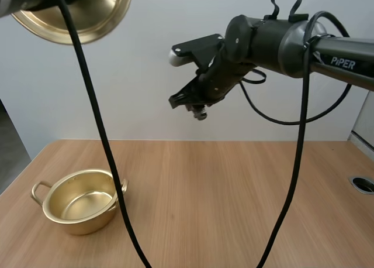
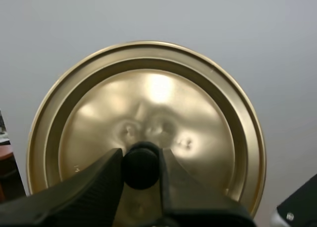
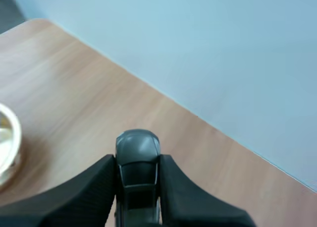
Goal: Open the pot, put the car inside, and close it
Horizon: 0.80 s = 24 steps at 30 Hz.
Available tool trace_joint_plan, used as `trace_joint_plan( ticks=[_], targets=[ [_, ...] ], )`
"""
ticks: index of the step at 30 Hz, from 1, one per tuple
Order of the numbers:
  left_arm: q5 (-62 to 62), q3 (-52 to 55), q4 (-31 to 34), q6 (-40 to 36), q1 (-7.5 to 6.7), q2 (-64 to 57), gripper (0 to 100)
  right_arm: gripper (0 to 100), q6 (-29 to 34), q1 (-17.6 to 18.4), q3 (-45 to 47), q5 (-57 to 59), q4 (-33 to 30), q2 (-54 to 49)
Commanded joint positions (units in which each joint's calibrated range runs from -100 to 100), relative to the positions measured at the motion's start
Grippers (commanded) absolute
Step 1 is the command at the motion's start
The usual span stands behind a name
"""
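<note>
The gold pot (image 1: 82,201) stands open and empty on the table at the left, its rim (image 3: 9,147) also showing beside the right fingers. My left gripper (image 2: 141,162) is shut on the black knob (image 2: 141,166) of the gold lid (image 2: 148,118), which it holds high in the air; the lid (image 1: 82,16) hangs far above the pot. My right gripper (image 1: 196,104) is raised over the table's middle and is shut on a small dark grey toy car (image 3: 137,172), pinched between the fingertips.
The wooden table (image 1: 234,203) has bare room to the right of the pot. A round grommet hole (image 1: 363,184) sits at its right edge. A pale wall stands behind the table.
</note>
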Motion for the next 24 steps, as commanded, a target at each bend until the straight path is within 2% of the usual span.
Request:
trace_joint_plan(
  ticks=[1, 6, 12, 17, 24],
  targets=[
    [-8.49, 0.0, 0.03, -0.41, 0.03, -2.17, 0, 0, -19.54, 5.19, -0.03, -0.33, 31.31, 1.07],
    [-16.99, 0.0, 0.03, -3.01, 0.03, -6.38, 0, 0, -23.49, 11.11, -0.03, -4.71, 31.42, 5.02],
    [-14.46, 0.0, 3.54, -2.91, 0.03, -8.42, 0, 0, -27.08, 16.74, -0.14, -13.44, 31.21, 13.15],
    [-15.58, 0.0, 4.9, -2.91, 0.03, -9.08, 0, 0, -29.55, 18.75, -2.87, -14.62, 30.66, 21.97],
    [-13.96, 0.0, 7.44, -2.91, 0.03, -9.21, 0, 0, -29.55, 18.83, -8.6, -15.83, 28.67, 31.89]
  ],
)
